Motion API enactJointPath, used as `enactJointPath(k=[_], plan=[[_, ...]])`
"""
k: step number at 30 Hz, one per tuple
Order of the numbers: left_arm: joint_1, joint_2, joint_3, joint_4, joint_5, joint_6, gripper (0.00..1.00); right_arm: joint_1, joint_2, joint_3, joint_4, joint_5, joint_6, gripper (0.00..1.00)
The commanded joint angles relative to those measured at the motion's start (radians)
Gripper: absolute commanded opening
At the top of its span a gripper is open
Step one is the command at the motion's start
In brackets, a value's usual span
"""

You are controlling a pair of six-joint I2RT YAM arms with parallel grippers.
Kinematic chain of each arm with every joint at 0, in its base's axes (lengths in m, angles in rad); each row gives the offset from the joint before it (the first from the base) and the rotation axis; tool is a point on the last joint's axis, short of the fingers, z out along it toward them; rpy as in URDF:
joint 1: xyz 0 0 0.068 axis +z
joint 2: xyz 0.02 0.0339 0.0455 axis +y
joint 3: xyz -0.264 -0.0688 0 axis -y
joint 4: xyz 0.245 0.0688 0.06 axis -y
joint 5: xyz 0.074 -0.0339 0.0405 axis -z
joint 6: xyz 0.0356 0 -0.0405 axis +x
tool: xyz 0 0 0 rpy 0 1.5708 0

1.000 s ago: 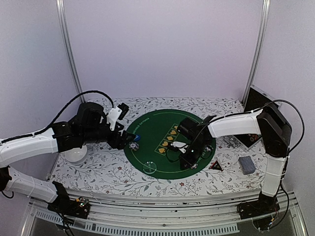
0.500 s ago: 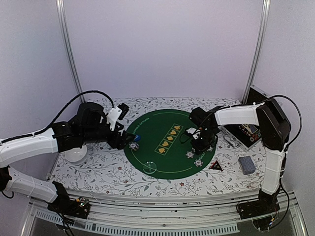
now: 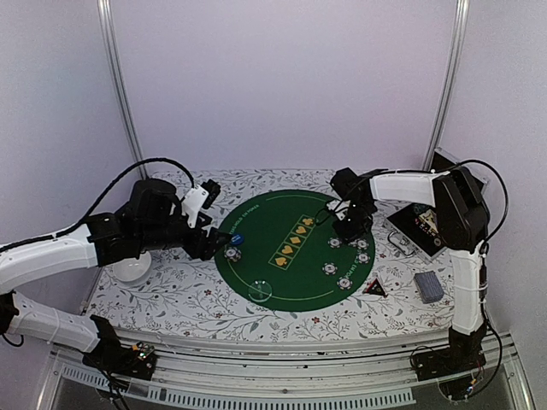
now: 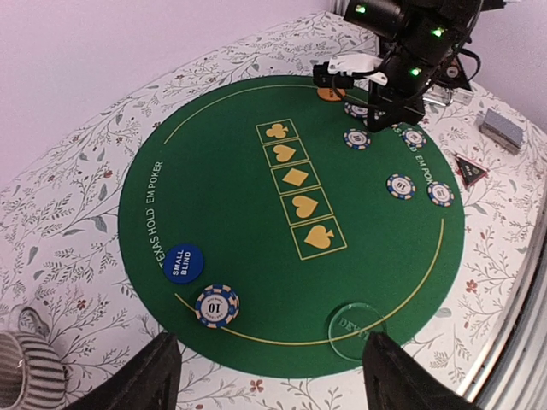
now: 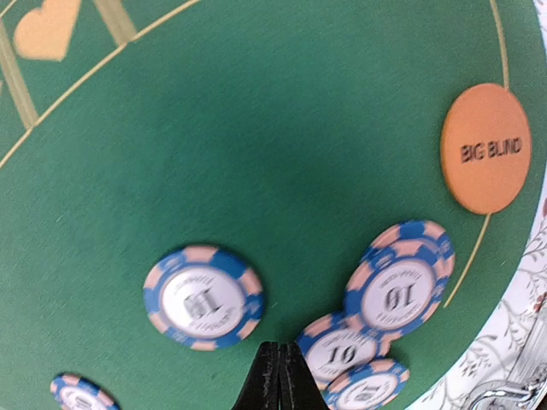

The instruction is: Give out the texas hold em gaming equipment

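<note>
1. Your table [image 3: 171, 295] is covered with a flower-print cloth, and the round green poker mat [image 3: 265, 218] lies in the middle of it.
2. Your left gripper [image 4: 272, 350] hangs over the mat's near-left edge. Its jaws are spread wide and there is nothing between them.
3. Your right gripper [image 5: 279, 363] is over the mat's far-right side. Its tips are pressed together and it carries nothing. It hovers just above a cluster of chips.
4. The white bowl [image 3: 132, 269] sits on the cloth left of the mat, below your left arm. The striped mug [image 4: 21, 380] stands near it.
5. The deck of grey-blue-backed cards [image 3: 429, 287] rests on the cloth well right of the mat, and a small black triangle [image 3: 374, 289] lies between the two.
6. Four poker chips [image 5: 399, 282] overlap at the mat's right rim, under the right gripper. Another chip [image 5: 203, 297] lies apart from them, further in on the felt.
7. A single chip [image 4: 216, 305] lies on the left side, near the yellow ring.
8. The blue small-blind button [image 4: 184, 262] lies just beside that single chip.
9. The orange big-blind button [image 5: 485, 147] sits on the yellow ring near the four overlapping chips.
10. A clear dealer disc [image 4: 355, 325] lies at the mat's near edge.
</note>
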Motion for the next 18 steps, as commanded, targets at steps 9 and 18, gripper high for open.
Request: enactJointPath(k=[9, 18], plan=[[0.017, 0.010, 0.002, 0.018, 0.017, 0.001, 0.75, 0.096, -0.037, 0.008, 0.093, -0.184, -0.012, 0.04], [0.016, -0.034, -0.026, 0.015, -0.003, -0.010, 0.75, 0.020, 0.025, -0.012, 0.071, -0.094, 0.002, 0.03]])
